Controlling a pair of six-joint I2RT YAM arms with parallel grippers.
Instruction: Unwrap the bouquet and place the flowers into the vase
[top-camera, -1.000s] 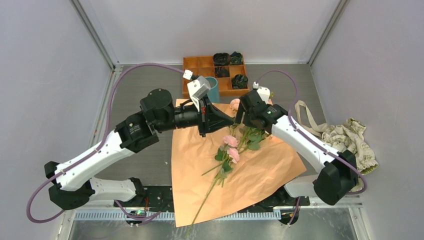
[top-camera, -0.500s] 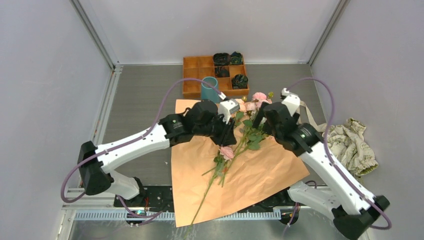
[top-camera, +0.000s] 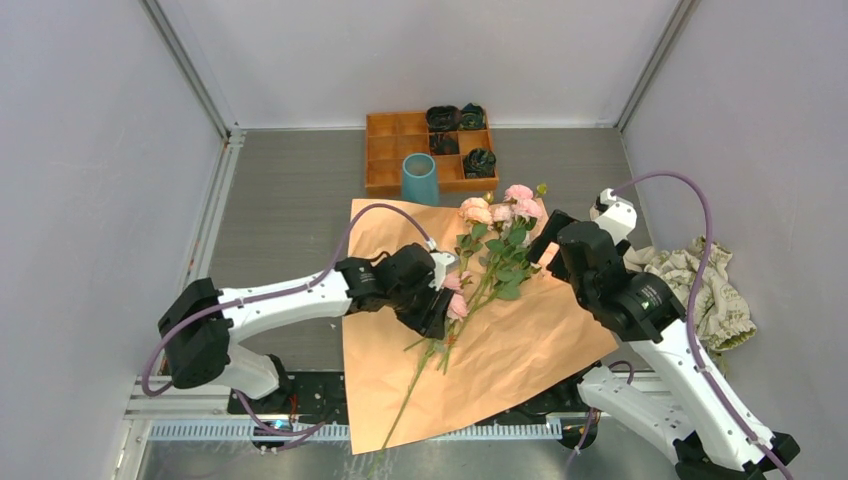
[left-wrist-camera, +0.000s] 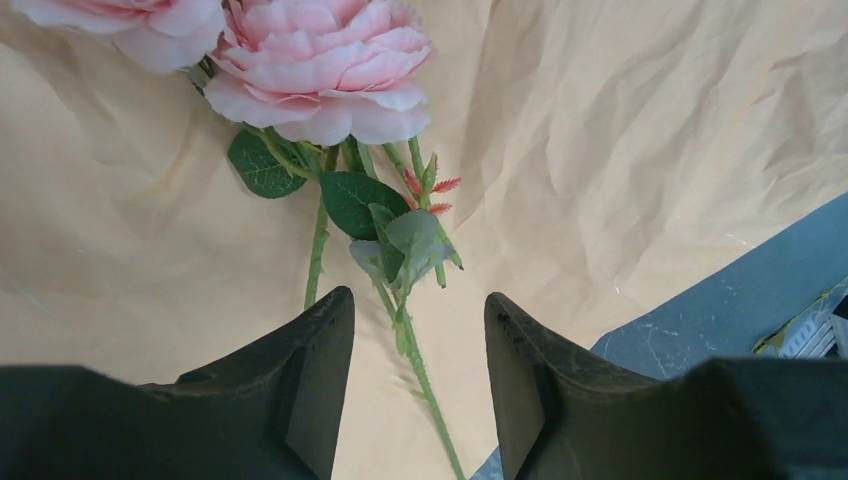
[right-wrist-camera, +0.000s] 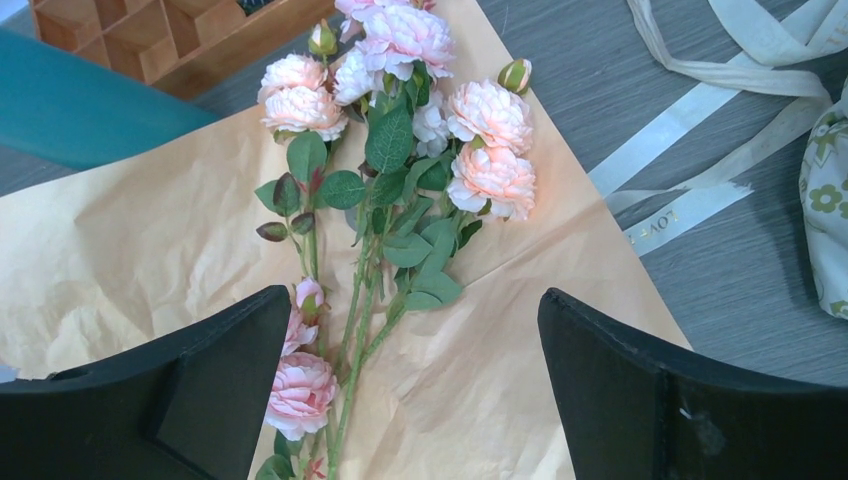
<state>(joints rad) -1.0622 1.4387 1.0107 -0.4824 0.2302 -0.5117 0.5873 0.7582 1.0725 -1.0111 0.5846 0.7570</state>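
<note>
Top external, vase (top-camera: 420, 178) nr paper (top-camera: 520, 350) edge

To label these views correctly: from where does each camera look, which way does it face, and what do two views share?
Top external: above and behind the bases, facing down on the table; left arm and right arm show.
Left wrist: on that wrist, facing down past the left fingers at a rose stem on orange paper.
Right wrist: on that wrist, facing down and forward between the right fingers at the flowers and vase.
Shared: both wrist views show flowers on the paper.
</note>
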